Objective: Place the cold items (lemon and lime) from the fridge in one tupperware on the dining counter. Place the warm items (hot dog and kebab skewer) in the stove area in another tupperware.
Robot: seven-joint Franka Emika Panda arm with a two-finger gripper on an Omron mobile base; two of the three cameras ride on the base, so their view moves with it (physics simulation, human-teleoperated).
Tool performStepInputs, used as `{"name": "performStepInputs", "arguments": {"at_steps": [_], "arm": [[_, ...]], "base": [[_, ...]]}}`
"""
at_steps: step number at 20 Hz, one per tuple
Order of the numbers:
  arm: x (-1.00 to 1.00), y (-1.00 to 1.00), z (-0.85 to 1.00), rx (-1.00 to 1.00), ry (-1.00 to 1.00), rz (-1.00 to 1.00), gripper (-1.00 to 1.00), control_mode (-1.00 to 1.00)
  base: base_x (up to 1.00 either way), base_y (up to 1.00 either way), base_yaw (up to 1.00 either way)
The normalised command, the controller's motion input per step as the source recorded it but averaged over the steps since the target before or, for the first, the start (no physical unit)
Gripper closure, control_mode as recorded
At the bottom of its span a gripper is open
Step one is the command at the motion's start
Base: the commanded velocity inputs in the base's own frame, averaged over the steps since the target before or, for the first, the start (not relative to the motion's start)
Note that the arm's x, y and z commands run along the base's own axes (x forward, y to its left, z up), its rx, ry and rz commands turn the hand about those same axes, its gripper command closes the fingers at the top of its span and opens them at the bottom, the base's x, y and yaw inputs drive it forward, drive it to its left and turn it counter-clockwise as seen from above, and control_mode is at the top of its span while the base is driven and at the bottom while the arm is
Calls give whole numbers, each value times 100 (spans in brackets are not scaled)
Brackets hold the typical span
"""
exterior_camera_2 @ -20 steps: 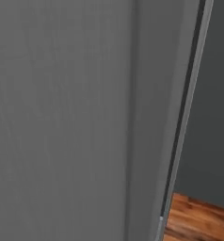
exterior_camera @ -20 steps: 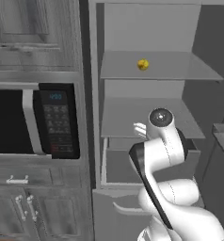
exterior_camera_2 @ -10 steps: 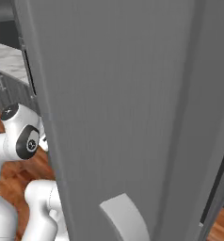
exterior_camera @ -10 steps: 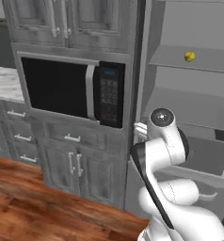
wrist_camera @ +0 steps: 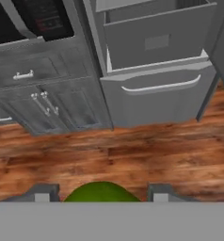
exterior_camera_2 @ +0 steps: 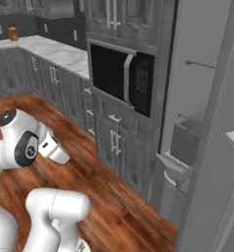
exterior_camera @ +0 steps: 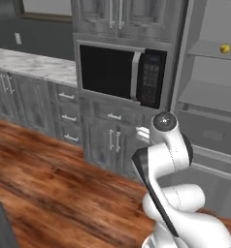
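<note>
- Left base view: the white arm (exterior_camera: 168, 160) rises from the lower right, folded at its elbow, its top joint level with the cabinet below the microwave (exterior_camera: 121, 72). The pincer itself is hidden behind the arm here, so its state cannot be read from this side. Up and to the right of the arm, in the open fridge (exterior_camera: 212, 97), the lemon (exterior_camera: 225, 49) lies on a shelf, well apart from the arm. A marble counter (exterior_camera: 32, 65) runs off to the left above grey drawers.
- Right base view: the arm (exterior_camera_2: 20, 142) stands at the lower left over the wood floor (exterior_camera_2: 89, 172). A short white piece of the hand points right toward the cabinets; the fingers cannot be made out. The microwave (exterior_camera_2: 121, 81) sits above and to the right of it, and the fridge door (exterior_camera_2: 212, 162) fills the right edge.
- Hand view: the pincer (wrist_camera: 101, 194) stands fairly wide, its two dark fingertips (wrist_camera: 41, 193) on either side of the lime (wrist_camera: 102, 192), which sits between them; the tips look closed on it. Beyond the lime is wood floor, then the pulled-out fridge drawer (wrist_camera: 156, 80) up and to the right, and grey cabinet doors (wrist_camera: 48, 106) up and to the left.
</note>
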Motion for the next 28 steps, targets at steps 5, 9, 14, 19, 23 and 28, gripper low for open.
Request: {"name": "performStepInputs", "arguments": {"at_steps": [5,9,14,19,23,28], "arm": [[0,0,0,0,0,0,100,100],[0,0,0,0,0,0,100,100],[0,0,0,0,0,0,100,100],[0,0,0,0,0,0,100,100],[0,0,0,0,0,0,100,100],[0,0,0,0,0,0,100,100]], "base": [[-94,21,23],[-88,86,14],[-72,100,2],[-62,100,0],[-53,100,0],[-51,100,0]]}}
